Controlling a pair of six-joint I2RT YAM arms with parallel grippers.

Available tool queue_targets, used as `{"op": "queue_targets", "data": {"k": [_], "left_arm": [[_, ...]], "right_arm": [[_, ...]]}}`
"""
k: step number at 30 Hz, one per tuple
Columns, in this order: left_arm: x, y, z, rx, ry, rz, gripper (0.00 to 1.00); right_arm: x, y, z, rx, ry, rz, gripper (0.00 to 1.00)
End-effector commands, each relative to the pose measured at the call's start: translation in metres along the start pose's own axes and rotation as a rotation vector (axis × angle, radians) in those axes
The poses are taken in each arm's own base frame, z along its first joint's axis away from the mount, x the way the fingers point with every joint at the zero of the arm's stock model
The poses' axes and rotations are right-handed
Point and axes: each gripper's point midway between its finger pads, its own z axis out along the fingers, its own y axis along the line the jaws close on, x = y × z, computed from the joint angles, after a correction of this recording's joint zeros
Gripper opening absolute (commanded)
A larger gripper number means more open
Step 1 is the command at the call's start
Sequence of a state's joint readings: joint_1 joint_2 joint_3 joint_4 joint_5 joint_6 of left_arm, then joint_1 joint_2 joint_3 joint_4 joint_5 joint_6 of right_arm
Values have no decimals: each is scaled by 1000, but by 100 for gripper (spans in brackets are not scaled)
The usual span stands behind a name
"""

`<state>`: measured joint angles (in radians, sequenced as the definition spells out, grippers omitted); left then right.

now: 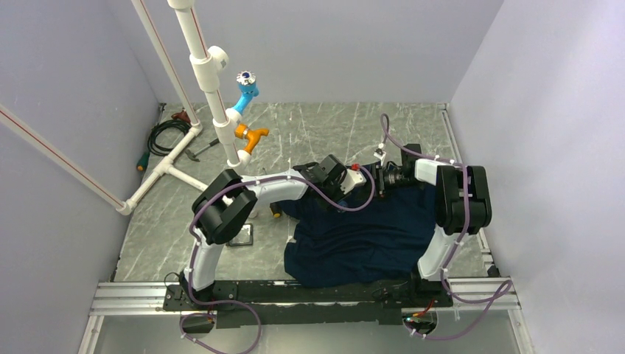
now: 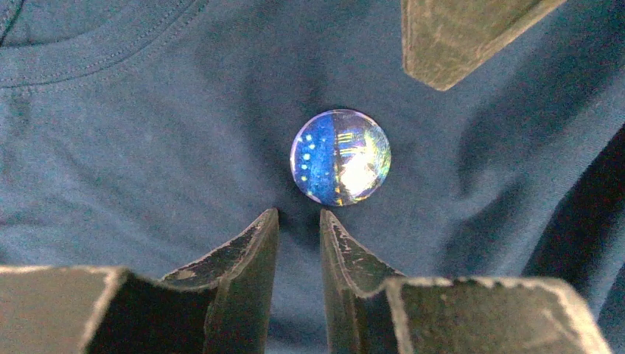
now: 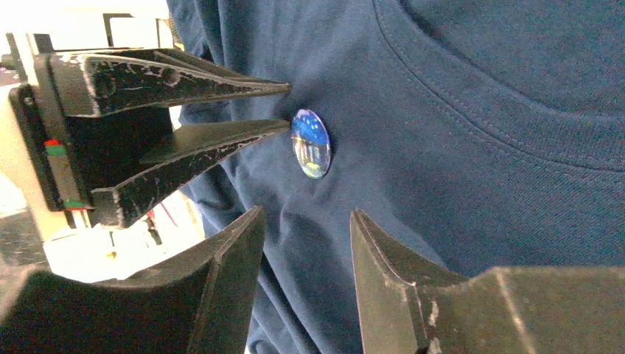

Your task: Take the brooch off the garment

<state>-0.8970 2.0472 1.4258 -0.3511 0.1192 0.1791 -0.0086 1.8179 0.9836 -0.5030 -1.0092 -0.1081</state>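
Okay, left gripper (image 2: 299, 212) jaws narrowly parted below mid-frame brooch (image 2: 340, 157) on garment (image 2: 147, 147); right gripper (image 3: 306, 214) jaws apart (both empty).

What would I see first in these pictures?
The shiny round brooch, glinting blue and gold, on the dark navy T-shirt below its collar. The black left fingers and right fingers aim at it from opposite sides. At the back left, a blue pipe fitting and an orange pipe fitting stand out.
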Motion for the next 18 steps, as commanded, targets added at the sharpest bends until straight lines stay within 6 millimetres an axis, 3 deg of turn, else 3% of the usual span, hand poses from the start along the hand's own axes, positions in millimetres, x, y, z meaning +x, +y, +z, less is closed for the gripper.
{"op": "queue_targets", "data": {"k": [1,18], "left_arm": [[5,-11,13,55,14,-43,33],[12,-13,25,71,38,-46,33]], "right_arm": [[-3,4,10,-56,-14,25,49],[5,6,39,-118,56,103,49]]}}
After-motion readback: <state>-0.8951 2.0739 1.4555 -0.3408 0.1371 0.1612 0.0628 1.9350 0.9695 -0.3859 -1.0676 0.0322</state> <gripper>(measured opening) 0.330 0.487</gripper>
